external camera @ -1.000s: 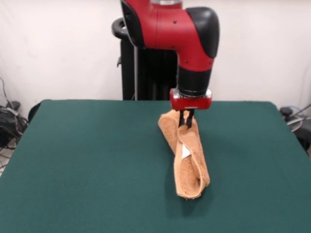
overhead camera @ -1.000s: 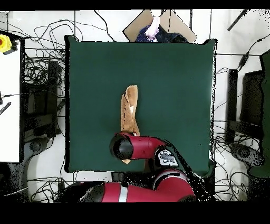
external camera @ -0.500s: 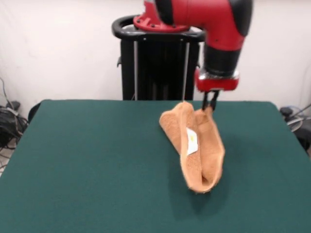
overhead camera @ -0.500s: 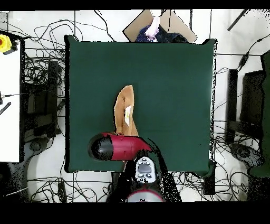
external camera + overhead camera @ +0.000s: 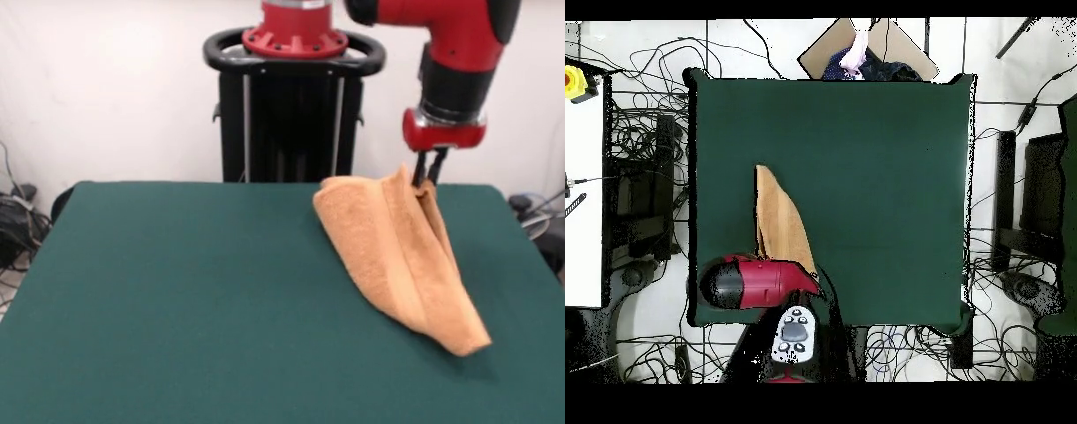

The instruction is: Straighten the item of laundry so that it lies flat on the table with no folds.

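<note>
The orange-tan towel point(image 5: 399, 251) is folded lengthwise and hangs by its far upper edge from my gripper point(image 5: 427, 177), which is shut on it. Its lower end trails on the green table point(image 5: 177, 300) towards the front right. Its white label is hidden. In the overhead view the towel point(image 5: 780, 222) is a long narrow wedge at the table's point(image 5: 885, 160) lower left, and the red arm covers the gripper.
The black pedestal point(image 5: 294, 106) stands behind the table's far edge. Cables lie on the floor round the table point(image 5: 645, 140). Some cloth items and a cardboard sheet show at the overhead view's top edge. A white bench point(image 5: 583, 200) stands at the left.
My gripper has moved right and upward in the front view, dragging the towel with it. The towel has stretched out longer, and its white label has turned out of sight.
</note>
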{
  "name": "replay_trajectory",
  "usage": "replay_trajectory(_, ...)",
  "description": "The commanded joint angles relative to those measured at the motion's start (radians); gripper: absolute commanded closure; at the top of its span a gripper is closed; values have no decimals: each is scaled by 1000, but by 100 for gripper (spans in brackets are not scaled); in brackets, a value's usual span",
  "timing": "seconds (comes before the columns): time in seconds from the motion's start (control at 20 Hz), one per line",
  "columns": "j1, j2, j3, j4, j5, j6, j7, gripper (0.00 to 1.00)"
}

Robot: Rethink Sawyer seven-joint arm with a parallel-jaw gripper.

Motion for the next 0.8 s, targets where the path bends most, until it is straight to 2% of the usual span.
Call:
replay_trajectory(0.05, -14, 213, 70, -50, 94, -155, 280, 100)
replay_trajectory(0.2, -7, 229, 63, -60, 102, -173, 264, 100)
replay_trajectory(0.3, 6, 217, 50, -71, 117, -136, 255, 100)
replay_trajectory(0.5, 61, 147, 0, -93, 147, -5, 263, 100)
replay_trajectory(0.8, 38, 24, -53, -129, 95, 227, 185, 100)
